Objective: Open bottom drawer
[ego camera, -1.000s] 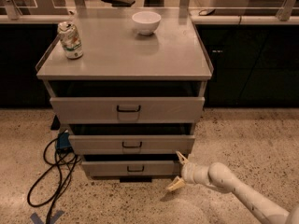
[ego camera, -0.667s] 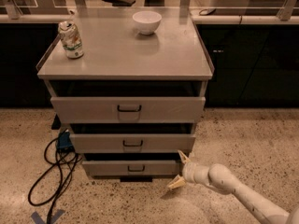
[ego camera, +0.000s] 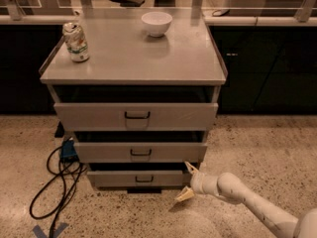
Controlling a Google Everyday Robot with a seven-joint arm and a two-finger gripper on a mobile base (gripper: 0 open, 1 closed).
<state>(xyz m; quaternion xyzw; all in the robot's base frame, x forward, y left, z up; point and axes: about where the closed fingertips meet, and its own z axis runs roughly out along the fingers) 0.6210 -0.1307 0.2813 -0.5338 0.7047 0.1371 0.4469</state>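
The bottom drawer (ego camera: pixel 141 178) is the lowest and narrowest grey front of the cabinet, with a small black pull handle (ego camera: pixel 144 179) at its centre. It stands slightly pulled out, with a dark gap above it. My gripper (ego camera: pixel 188 182) is at the drawer's right end, on a white arm coming in from the lower right. Its two cream fingers are spread open, one fingertip (ego camera: pixel 190 167) at the drawer's upper right corner, the other near the floor. It holds nothing.
The middle drawer (ego camera: pixel 140 151) and top drawer (ego camera: pixel 136 115) are above, both slightly out. A can (ego camera: pixel 76 42) and a white bowl (ego camera: pixel 156 23) sit on the cabinet top. Black cables (ego camera: pixel 54 187) and a blue box lie on the floor at left.
The gripper has shifted very slightly toward the drawer's right end. The drawers have not visibly moved.
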